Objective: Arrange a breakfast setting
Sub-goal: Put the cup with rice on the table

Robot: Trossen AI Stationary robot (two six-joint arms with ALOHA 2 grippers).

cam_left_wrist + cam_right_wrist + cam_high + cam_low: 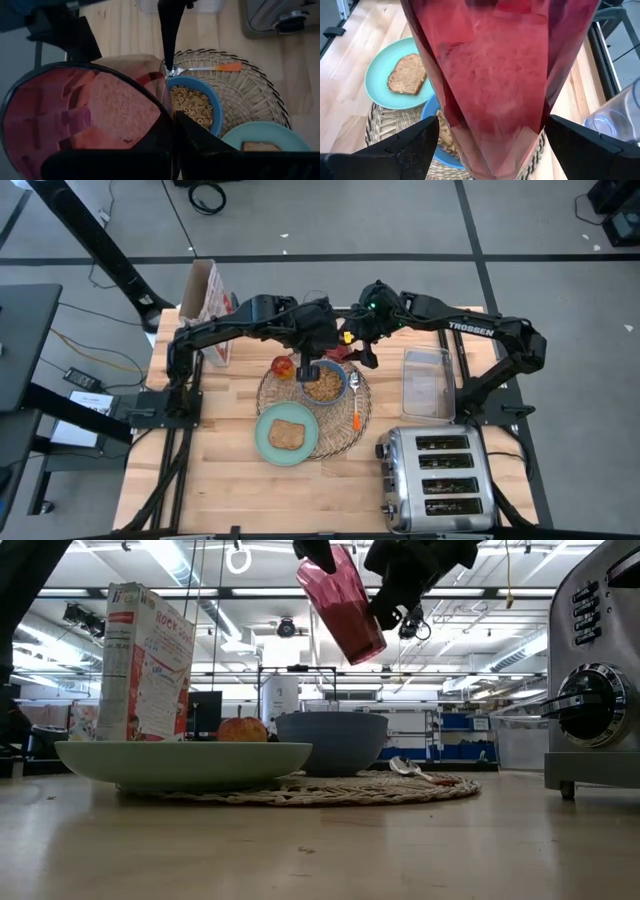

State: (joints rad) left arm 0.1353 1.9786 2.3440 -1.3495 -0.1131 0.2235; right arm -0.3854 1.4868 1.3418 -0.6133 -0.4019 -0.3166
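Your empty pink glass (343,602) is up in the air, tilted, above the far side of the round woven wicker placemat (345,422), near the small blue bowl (324,384) of cereal. Both tools are at it: the left tool (308,367) is clamped narrow, and its wrist view has the glass pressed right against its fingers, so it looks to have the rim or wall pinched, though you cannot see the contact itself. The right tool (487,142) stands wide with a finger on either side of the glass body, not visibly closed on it. I read this as a handover, or a shared carry, of the glass, the last piece still off the table. The rest is already down: the mint-green plate (266,440) with the toast slice (287,434) overlaps the near edge of the placemat, the orange-handled spoon (356,411) lies on the mat just beside the bowl, and the red-yellow apple (283,365) sits at the mat's far left edge. Next you need to level the glass, settle which tool carries it, then lower it upright onto bare table beside the mat, clear of the spoon, the clear container (427,384) and the toaster (438,479). The cereal box (210,308) stands well apart at far left.
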